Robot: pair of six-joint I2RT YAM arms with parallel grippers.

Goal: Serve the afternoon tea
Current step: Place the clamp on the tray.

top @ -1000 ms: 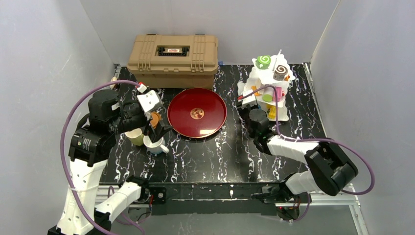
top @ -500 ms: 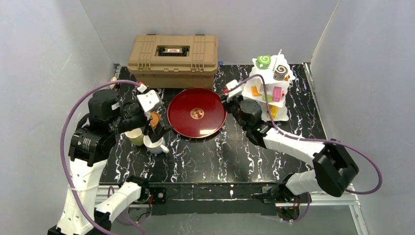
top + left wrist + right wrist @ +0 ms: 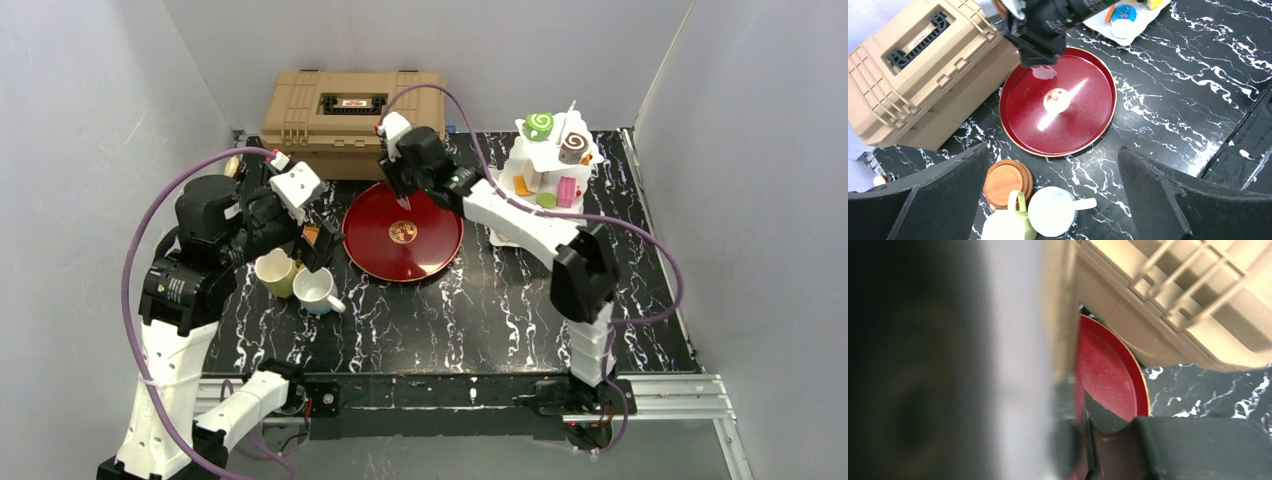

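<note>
Change noted: the right arm has swung away from the stand (image 3: 520, 150), where the pastries (image 3: 538, 125) sit. The right pincer (image 3: 402, 196) now hangs over the far rim of the red tray (image 3: 430, 250), just before the toolbox (image 3: 350, 115). This is probably a first delivery, but it is unconfirmed.

The left pincer (image 3: 1053, 150) stands wide open and empty above the yellow mug (image 3: 275, 270), white mug (image 3: 316, 288) and coaster (image 3: 1007, 182) on the table (image 3: 450, 310).

Obscured: the right wrist view is partly blurred, so I cannot tell what that pincer is gripping. A pink patch (image 3: 1044, 72) beneath it may be a pastry or a reflection.
</note>
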